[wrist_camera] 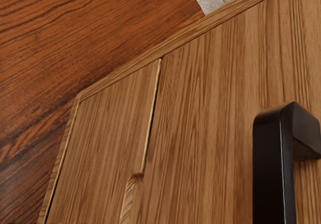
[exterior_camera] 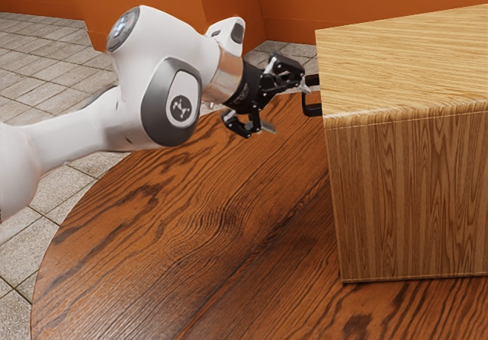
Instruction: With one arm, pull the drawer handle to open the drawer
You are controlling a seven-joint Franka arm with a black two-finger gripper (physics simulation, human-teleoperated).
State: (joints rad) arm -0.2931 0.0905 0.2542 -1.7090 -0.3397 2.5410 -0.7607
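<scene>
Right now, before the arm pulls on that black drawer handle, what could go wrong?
The gripper is open and the handle sits at its fingertips, not clearly between them, so closing now may catch only an edge and slip. The upper finger is close to the cabinet front and could bump it. The cabinet simply stands on the table, so a hard pull might drag it.

Plain orange walls [exterior_camera: 366,1] rise behind a grey square-tiled floor [exterior_camera: 38,65] beneath a round dark reddish-brown wooden table [exterior_camera: 191,241].
</scene>
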